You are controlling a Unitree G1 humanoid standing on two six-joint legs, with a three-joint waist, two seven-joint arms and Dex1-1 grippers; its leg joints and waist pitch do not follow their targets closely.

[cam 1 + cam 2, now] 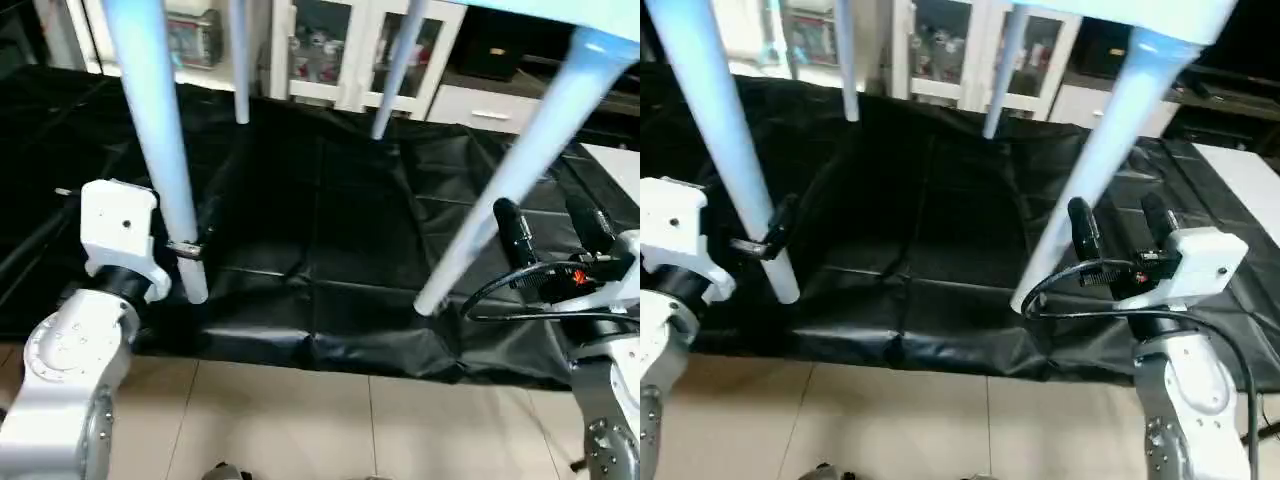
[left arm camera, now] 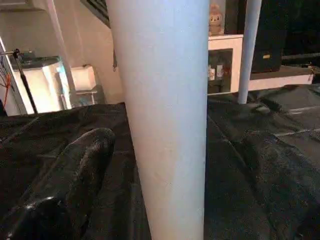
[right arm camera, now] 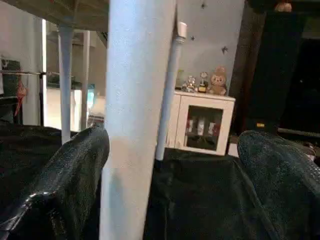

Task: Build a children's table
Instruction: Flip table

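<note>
Above the black sheet point(image 1: 330, 230), table point(image 1: 1140, 15) upright, legs slanting down; left gripper point(image 1: 188, 250) clasps near-left leg point(image 1: 160, 150); right gripper point(image 1: 1120, 235) spread beside near-right leg point(image 1: 1080, 190).

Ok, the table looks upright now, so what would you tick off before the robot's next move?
1. Four legs under the table top: near-left leg, near-right leg and two far legs are there. Ok.
2. Legs fully seated in the sockets: cannot tell.
3. Feet down on the black sheet: ok, as far as visible.
4. Right gripper open, near-right leg beside its fingers, not clamped: ok.
5. Left gripper at the near-left leg, grip: cannot tell.
</note>
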